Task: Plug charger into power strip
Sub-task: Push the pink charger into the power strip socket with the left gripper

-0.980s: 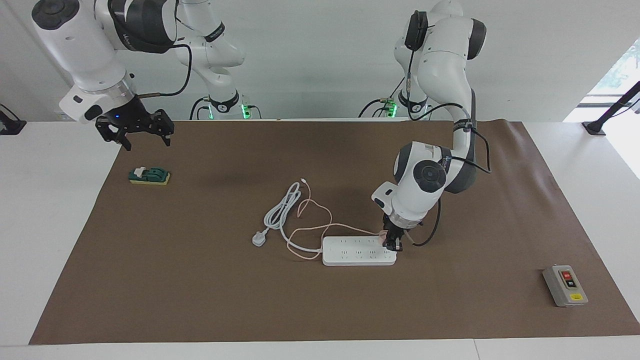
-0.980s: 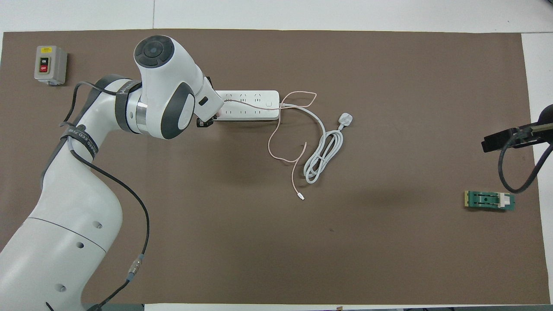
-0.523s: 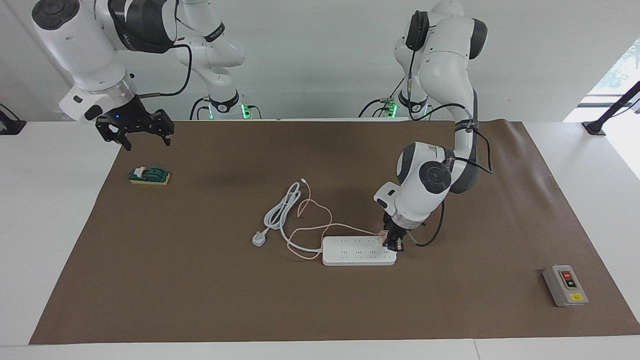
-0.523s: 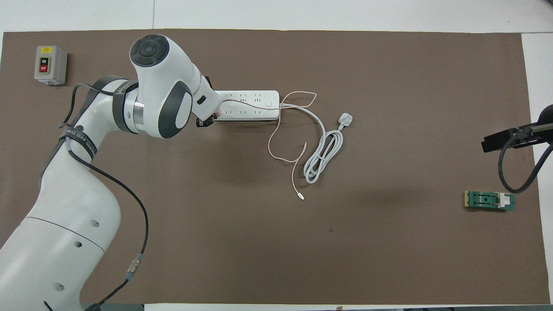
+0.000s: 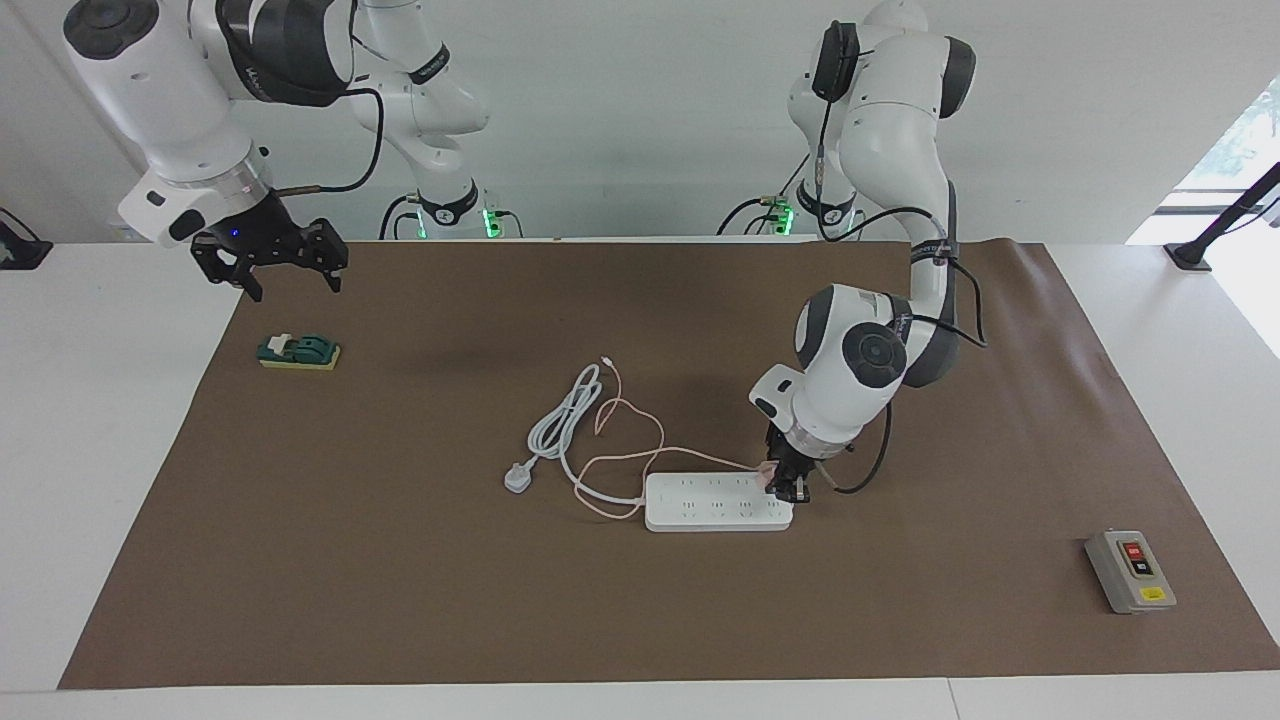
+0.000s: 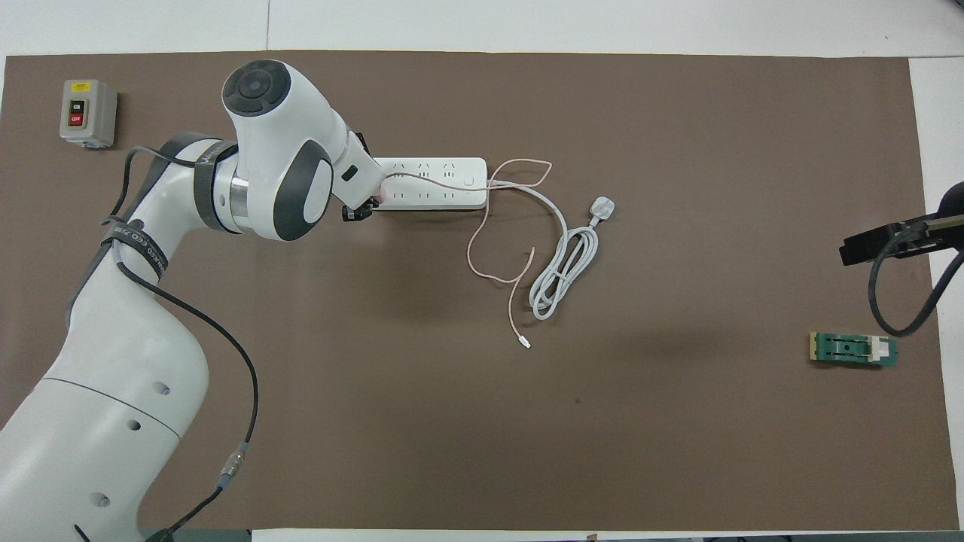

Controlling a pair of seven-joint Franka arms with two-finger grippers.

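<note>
Left claw (image 5: 787, 484) grips charger (image 5: 767, 474) over the power strip's (image 5: 715, 512) end.

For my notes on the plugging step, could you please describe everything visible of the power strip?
The power strip is a flat white plastic bar with rounded corners and rows of outlets, lying flat mid-mat. Its thick white cord coils toward the robots. The pink cable crosses it, and the left claw, shut on the charger, meets its end.

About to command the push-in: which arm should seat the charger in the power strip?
Left. The left gripper is shut on the charger right over the power strip end. The right gripper waits, open, above the green block.
</note>
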